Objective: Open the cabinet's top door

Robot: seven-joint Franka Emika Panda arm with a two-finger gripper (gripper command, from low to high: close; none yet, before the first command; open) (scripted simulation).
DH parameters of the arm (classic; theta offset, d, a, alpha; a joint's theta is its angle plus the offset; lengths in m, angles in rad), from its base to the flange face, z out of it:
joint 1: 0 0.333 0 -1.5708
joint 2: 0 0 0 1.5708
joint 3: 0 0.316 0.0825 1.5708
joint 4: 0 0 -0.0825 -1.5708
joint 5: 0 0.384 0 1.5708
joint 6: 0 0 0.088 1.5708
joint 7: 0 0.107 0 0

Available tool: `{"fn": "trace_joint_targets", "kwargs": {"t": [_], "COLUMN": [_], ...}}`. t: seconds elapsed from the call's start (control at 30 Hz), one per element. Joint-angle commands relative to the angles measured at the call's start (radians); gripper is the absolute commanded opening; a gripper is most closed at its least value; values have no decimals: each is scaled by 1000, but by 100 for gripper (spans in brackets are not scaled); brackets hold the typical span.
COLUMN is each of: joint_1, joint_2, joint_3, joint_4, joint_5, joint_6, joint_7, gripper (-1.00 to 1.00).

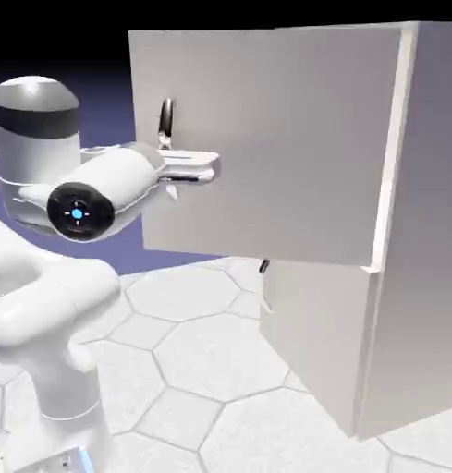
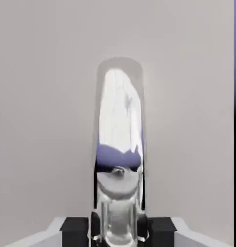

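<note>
The top door (image 1: 266, 143) stands swung well out from the cabinet (image 1: 419, 231), its free edge toward the exterior view's left, near the arm, and its hinged edge at the right. The gripper (image 2: 118, 231) is closed on the door's handle (image 2: 118, 120), a finger on either side of the bar at its lower part.

The step in hand looks like widening the opening, and much of the swing seems done. The pull is best kept slow and along the arc about the hinge, with the wrist turning as the panel turns, so that the fingers stay square to the bar. A straight tug could drag them off the smooth handle or twist it in the grip. Before letting go, the arm should come to rest, then loosen and back straight away from the panel, lest it nudge the door shut.

The door is a flat, plain, light-grey panel, taller than the lower door (image 1: 312, 333) beneath, which looks closed. The handle is a glossy, rounded upright bar, mirroring white and blue-violet; it will probably feel slick.
</note>
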Motion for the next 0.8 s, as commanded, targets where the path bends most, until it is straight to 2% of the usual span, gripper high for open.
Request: {"fn": "trace_joint_targets", "kwargs": {"t": [0.0, 0.73, 0.77], "joint_1": [17, 479, 479], "joint_2": [36, 823, 823], "joint_3": [-22, -498, -498], "joint_4": [24, 707, 707], "joint_5": [-26, -393, -393], "joint_6": [-20, -573, -573], "joint_7": [-20, -472, -472], "gripper": [-100, -100, 100]}}
